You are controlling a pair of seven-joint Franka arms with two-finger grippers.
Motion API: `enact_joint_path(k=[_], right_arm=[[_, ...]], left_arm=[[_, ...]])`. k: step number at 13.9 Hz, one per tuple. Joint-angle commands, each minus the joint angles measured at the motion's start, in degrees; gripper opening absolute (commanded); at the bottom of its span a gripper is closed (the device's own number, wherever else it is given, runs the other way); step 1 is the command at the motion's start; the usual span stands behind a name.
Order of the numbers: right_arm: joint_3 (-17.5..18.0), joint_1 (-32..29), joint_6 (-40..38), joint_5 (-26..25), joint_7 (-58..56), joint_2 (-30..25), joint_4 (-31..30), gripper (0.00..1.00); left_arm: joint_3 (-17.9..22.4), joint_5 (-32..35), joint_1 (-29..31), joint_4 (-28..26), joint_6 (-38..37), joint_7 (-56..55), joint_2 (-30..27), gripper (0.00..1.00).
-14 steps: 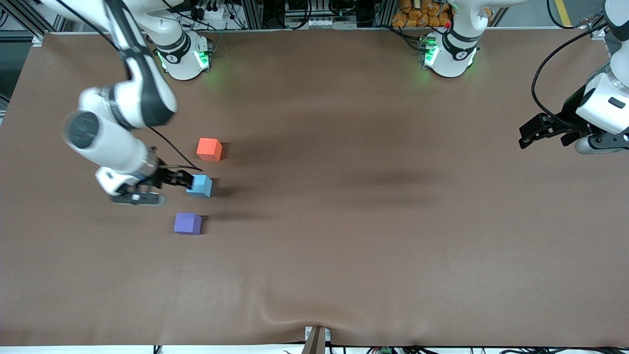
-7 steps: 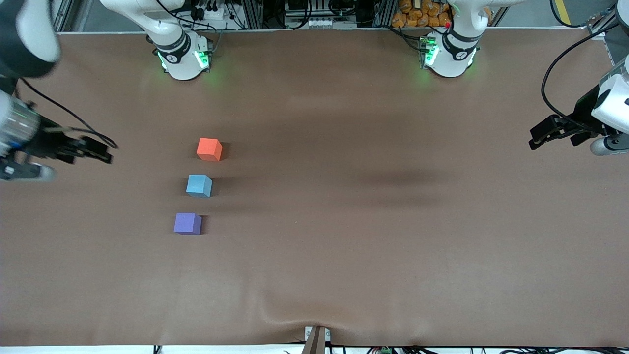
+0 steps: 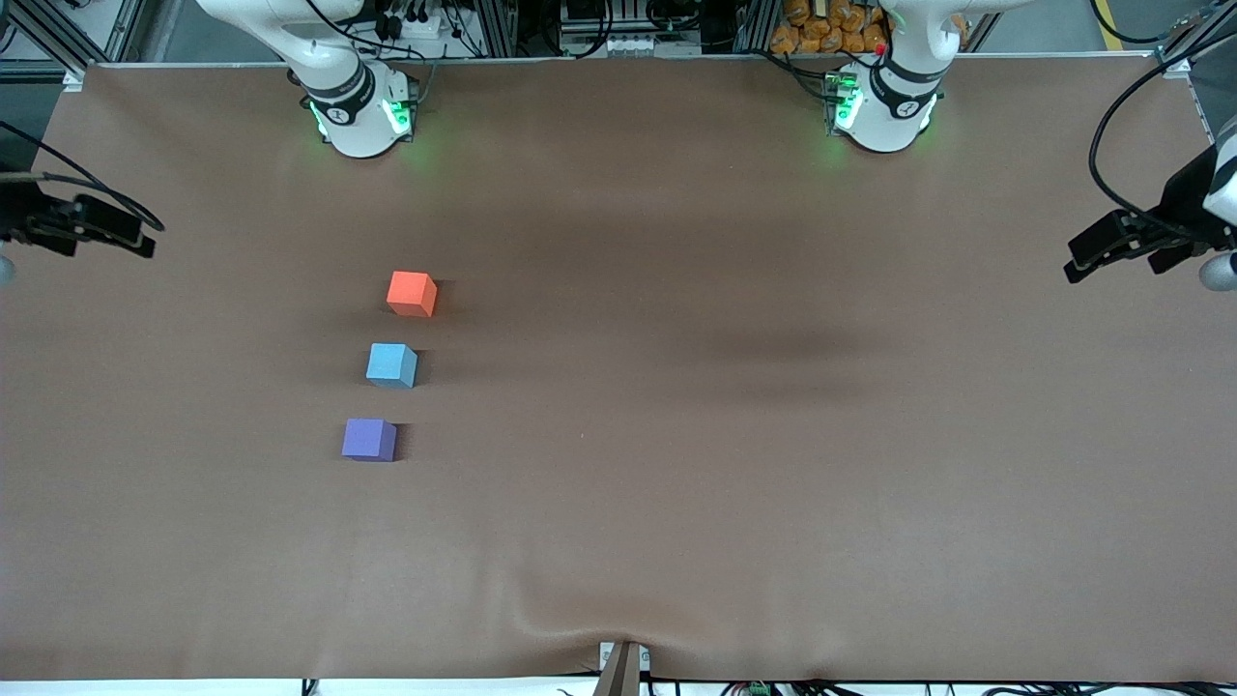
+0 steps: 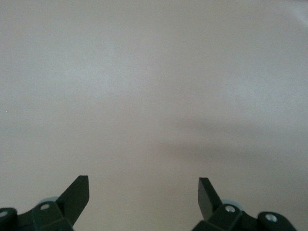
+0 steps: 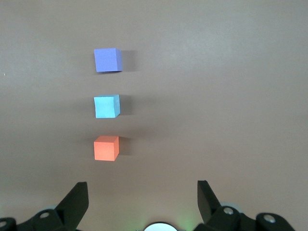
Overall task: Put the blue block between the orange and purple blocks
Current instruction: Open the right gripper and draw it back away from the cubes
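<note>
Three cubes stand in a line on the brown table. The orange block [image 3: 412,294] [image 5: 106,147] is farthest from the front camera and the purple block [image 3: 369,440] [image 5: 107,59] is nearest. The blue block [image 3: 391,365] [image 5: 106,106] sits between them, with a gap on each side. My right gripper [image 3: 145,238] [image 5: 142,185] hangs open and empty over the table's edge at the right arm's end, well away from the cubes. My left gripper [image 3: 1073,261] [image 4: 143,185] is open and empty over bare table at the left arm's end.
The two arm bases [image 3: 359,111] [image 3: 881,108] stand with green lights at the table's back edge. The brown cover has a crease [image 3: 570,619] near the front edge, above a small bracket [image 3: 621,669].
My right gripper has drawn away from the blue block and swung out to the table's edge at its own end. The left gripper drifted slightly outward. The cubes have not moved.
</note>
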Motion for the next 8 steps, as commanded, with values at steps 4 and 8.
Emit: enact_joint_path(k=[4, 8], right_arm=[[-0.26, 0.15, -2.41, -1.45, -1.16, -1.93, 0.29, 1.0], [-0.09, 0.15, -3.02, -1.89, -1.07, -2.02, 0.29, 1.0]], left_arm=[[-0.43, 0.5, 0.34, 1.02, -1.5, 4.29, 0.07, 1.0], [-0.17, 0.5, 1.04, 0.93, -1.5, 4.47, 0.16, 1.0]])
